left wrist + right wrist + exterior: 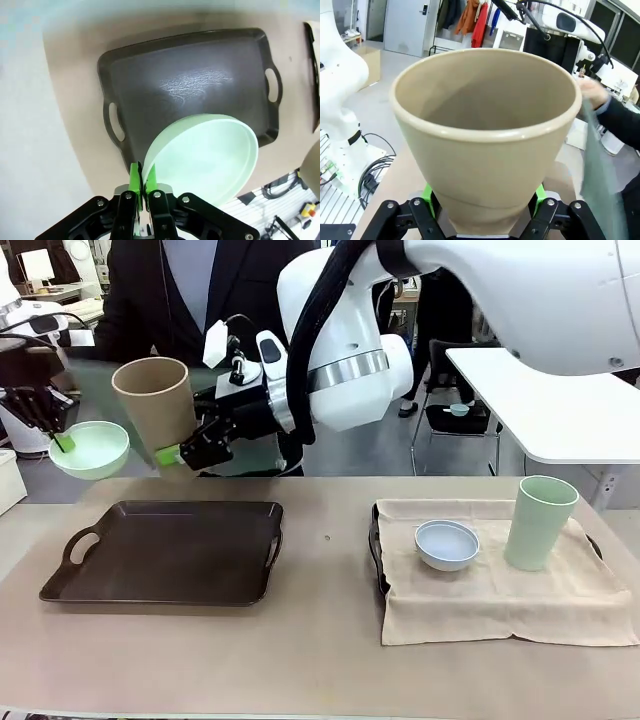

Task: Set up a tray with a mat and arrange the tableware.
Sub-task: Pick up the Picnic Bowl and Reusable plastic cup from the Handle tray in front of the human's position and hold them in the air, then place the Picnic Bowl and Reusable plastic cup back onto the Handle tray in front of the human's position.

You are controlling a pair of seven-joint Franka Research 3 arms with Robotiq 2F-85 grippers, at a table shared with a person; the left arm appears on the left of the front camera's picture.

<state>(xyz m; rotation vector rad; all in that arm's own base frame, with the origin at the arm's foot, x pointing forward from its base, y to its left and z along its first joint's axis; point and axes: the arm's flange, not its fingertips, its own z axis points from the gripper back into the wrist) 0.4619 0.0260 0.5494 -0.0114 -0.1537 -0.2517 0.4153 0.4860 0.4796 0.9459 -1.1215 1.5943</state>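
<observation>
Mint bowl (90, 448) hangs pinched by its rim in the left gripper (62, 443), at ten o'clock above the bare dark tray (170, 550). The right gripper (180, 454) clasps the tan cup (155, 400) at twelve. Judging by this, the mat comes next.

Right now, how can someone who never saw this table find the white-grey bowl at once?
Look at the right-hand tray, the one covered by a beige cloth mat. The white-grey bowl sits on its left part, beside the tall pale green cup. It is the low, round, bluish-white dish; the mint bowl hangs in the left gripper.
</observation>
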